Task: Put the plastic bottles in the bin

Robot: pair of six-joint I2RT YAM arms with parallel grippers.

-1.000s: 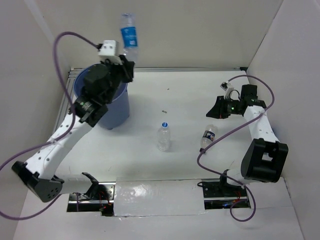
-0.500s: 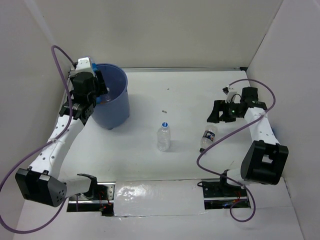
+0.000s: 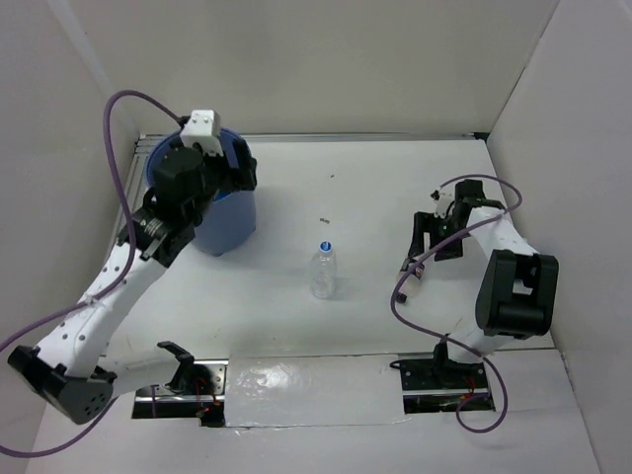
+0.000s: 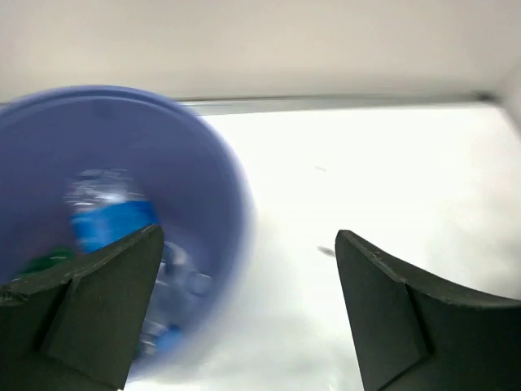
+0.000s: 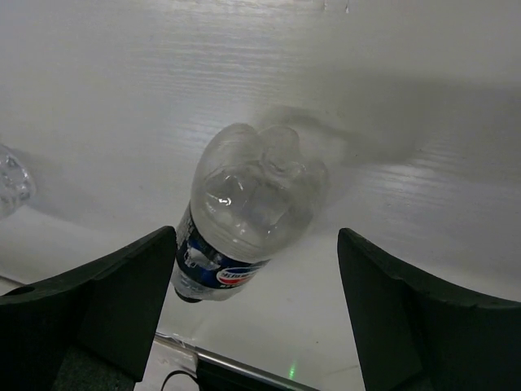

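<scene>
The blue bin (image 3: 229,219) stands at the far left of the table. My left gripper (image 3: 235,174) hovers over its rim, open and empty. In the left wrist view the bin (image 4: 221,163) holds a blue-labelled bottle (image 4: 110,218) and other bottles, blurred. A clear bottle with a blue cap (image 3: 323,270) stands upright mid-table. My right gripper (image 3: 427,239) is low over a clear, dark-labelled bottle (image 5: 244,204) lying on its side. That bottle sits between the open fingers of the right gripper (image 5: 256,244), nearer the left finger (image 5: 122,285), with a gap on each side.
White walls close in the table on three sides, with a metal rail (image 3: 375,137) along the back edge. A small dark speck (image 3: 323,219) lies on the table. Purple cables (image 3: 400,296) loop beside both arms.
The left gripper held a blue-labelled bottle above the bin, then opened; the bottle now lies inside. The right gripper opened and came down around the lying bottle.
</scene>
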